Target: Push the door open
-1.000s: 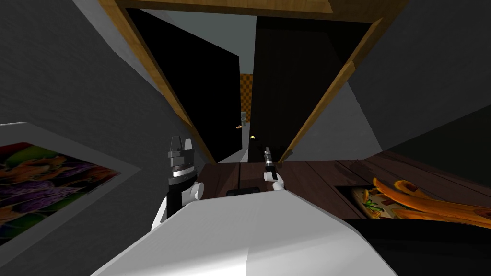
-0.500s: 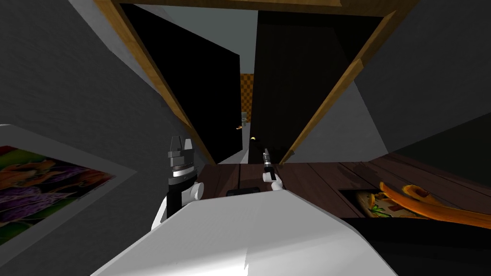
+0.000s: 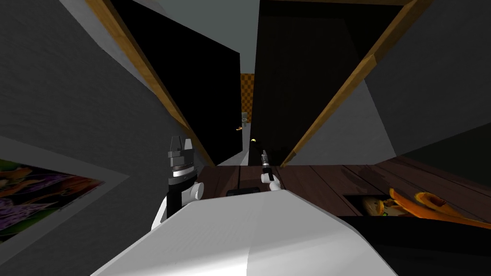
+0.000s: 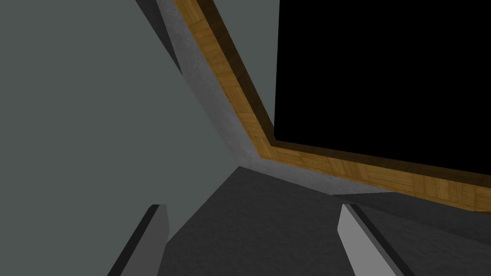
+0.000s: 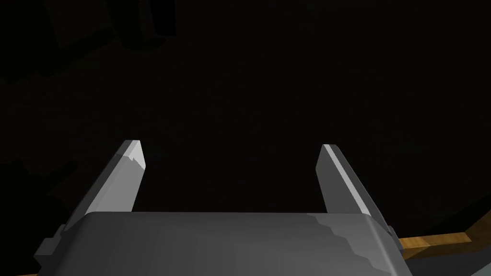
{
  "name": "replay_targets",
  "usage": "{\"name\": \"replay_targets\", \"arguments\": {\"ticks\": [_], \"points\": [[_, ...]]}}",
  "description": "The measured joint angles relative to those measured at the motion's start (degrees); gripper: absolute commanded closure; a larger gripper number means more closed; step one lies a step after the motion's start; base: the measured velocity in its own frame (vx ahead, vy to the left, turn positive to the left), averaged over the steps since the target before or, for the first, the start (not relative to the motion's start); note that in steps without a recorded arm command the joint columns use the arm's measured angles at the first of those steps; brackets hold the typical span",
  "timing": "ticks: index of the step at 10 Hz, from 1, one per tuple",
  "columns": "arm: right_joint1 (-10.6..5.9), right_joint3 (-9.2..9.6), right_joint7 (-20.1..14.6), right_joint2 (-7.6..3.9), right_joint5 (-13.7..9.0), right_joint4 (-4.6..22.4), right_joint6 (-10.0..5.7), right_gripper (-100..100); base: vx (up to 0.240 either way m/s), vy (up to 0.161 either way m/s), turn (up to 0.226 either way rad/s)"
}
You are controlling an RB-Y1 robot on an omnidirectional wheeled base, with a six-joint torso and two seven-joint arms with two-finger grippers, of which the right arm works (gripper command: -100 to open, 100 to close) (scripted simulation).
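Reference: the wooden door frame (image 3: 145, 72).

- Well left of the frame: a framed picture (image 3: 43, 191) hangs on the grey wall (image 3: 72, 96).
- Just left of the frame's left post: my left gripper (image 3: 181, 140) is raised and looks up toward the frame's upper corner. Its fingers (image 4: 153, 230) are spread wide, with nothing held and nothing touched.
- Inside the frame, left part: a black area (image 3: 192, 86).
- Inside the frame, middle: a narrow gap. An orange chequered wall (image 3: 247, 88) shows through it, far beyond the frame.
- Inside the frame, right part: the door (image 3: 297, 86), very dark and ajar. A small yellow glint of a handle (image 3: 252, 139) sits at its free edge.
- At the foot of the gap, below the handle: my right gripper (image 3: 263, 153), close by the door's free edge. Its fingers (image 5: 127, 177) are wide apart and empty, and the door's dark face lies straight ahead of them. I cannot tell whether they touch the door.
- On my side of the frame: a floor (image 3: 326, 175) of dark wood planks.
- Well right of the frame, on the floor: an orange curved thing (image 3: 431, 203) that I cannot name.
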Motion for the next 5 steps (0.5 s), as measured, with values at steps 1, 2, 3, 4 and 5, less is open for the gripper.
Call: {"name": "replay_targets", "arguments": {"ticks": [1, 2, 3, 4, 5], "points": [[-0.55, -0.06, 0.03, 0.20, -0.01, 1.18, -0.19, -100, 0.079, 0.001, 0.015], [-1.25, -0.12, 0.05, 0.41, -0.04, 2.95, -0.69, -100, 0.113, -0.018, 0.020], [-1.80, -0.15, 0.12, 0.86, -0.03, 4.50, -1.01, -100, 0.119, -0.032, 0.026], [-1.80, -0.10, 0.20, 1.27, 0.03, 4.70, -0.66, -100, 0.099, -0.023, 0.017], [-2.23, -0.12, 0.24, 1.55, 0.04, 5.80, -0.70, -100, 0.085, -0.018, 0.012]]}}
